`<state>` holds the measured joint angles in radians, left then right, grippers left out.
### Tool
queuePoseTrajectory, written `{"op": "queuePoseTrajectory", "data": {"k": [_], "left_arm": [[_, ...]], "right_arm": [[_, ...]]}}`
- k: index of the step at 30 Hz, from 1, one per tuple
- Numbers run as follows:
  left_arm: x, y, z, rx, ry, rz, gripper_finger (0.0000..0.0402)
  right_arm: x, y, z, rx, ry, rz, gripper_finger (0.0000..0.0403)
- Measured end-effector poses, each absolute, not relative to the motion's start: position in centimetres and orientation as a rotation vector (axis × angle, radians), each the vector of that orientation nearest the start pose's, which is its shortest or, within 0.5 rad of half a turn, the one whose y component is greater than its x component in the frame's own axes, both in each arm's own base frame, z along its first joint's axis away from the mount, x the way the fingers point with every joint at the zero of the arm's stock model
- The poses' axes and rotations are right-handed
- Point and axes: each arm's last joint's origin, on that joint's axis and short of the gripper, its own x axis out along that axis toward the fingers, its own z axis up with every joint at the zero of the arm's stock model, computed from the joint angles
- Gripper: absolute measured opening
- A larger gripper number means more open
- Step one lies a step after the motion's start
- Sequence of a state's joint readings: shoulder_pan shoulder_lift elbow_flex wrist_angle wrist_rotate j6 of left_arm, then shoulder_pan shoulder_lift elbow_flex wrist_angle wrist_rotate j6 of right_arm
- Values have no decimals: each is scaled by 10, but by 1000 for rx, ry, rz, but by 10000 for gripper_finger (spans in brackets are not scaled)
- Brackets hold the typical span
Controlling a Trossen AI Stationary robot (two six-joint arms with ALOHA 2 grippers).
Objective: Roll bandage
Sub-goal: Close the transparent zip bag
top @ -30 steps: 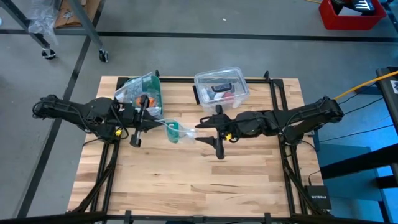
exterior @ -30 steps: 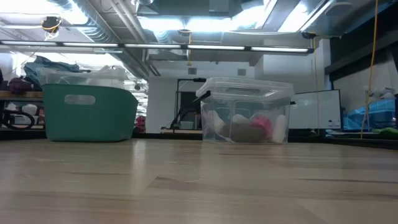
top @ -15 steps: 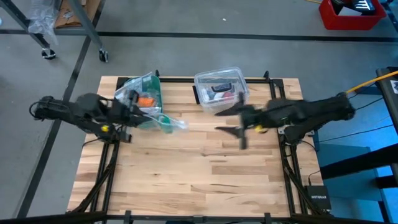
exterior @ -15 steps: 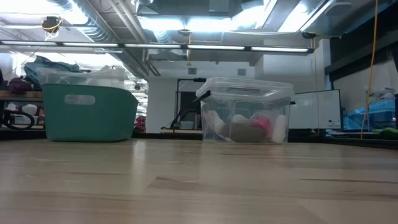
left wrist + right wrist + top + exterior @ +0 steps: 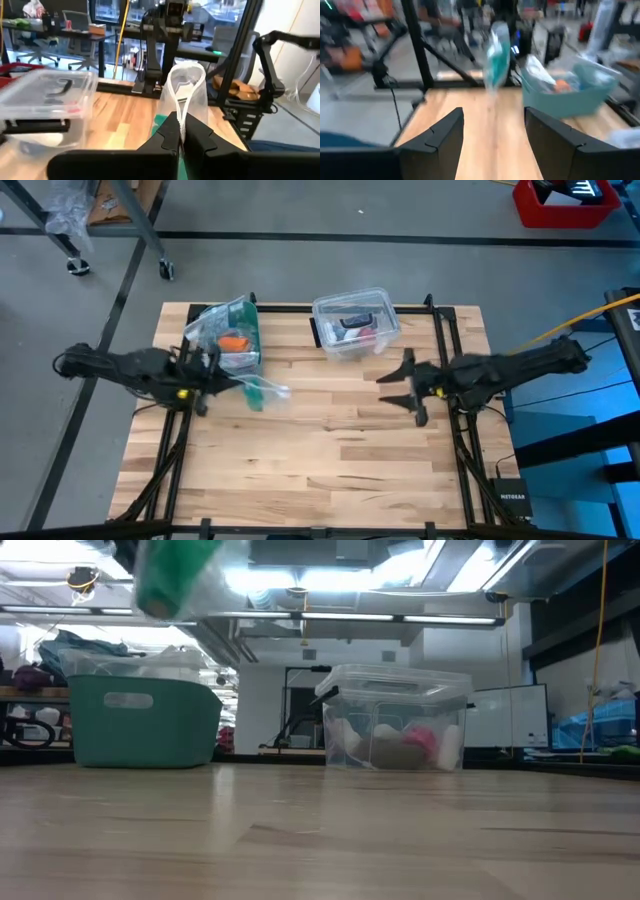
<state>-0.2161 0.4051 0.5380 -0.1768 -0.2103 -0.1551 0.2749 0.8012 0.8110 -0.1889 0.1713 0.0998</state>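
Teal bin (image 5: 232, 340) holds an orange item (image 5: 232, 342) — left end effector (image 5: 243, 383) clenched on bagged bandage (image 5: 254, 391), right end effector (image 5: 400, 386) released.

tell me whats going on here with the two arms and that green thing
The left gripper is shut on a clear plastic bag with the green bandage inside, holding it up off the wooden table beside the teal bin. The right gripper is open and empty, over the table's right side near the clear plastic box. No rolling has begun.
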Motion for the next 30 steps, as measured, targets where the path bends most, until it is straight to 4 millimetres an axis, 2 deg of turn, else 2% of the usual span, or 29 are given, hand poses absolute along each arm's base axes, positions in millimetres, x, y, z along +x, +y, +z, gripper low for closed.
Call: {"op": "queuePoseTrajectory", "data": {"k": [6, 9, 12, 15, 22, 30], "left_arm": [[135, -23, 247, -194, -68, -12, 0], [144, -25, 232, -251, -86, -16, 0], [153, -27, 223, -275, -48, -13, 0], [162, -29, 219, -283, -48, -13, 0], [179, -33, 217, -262, -124, -22, 0], [193, -36, 210, -260, -96, -19, 0]], "right_arm": [[179, 45, 256, 159, -49, 115, 211], [179, 46, 230, 258, -133, 126, 211], [184, 47, 222, 340, -197, 140, 211], [195, 50, 223, 374, -218, 145, 211], [234, 57, 227, 329, -182, -13, 211], [278, 69, 225, 241, -113, -27, 211]]}}
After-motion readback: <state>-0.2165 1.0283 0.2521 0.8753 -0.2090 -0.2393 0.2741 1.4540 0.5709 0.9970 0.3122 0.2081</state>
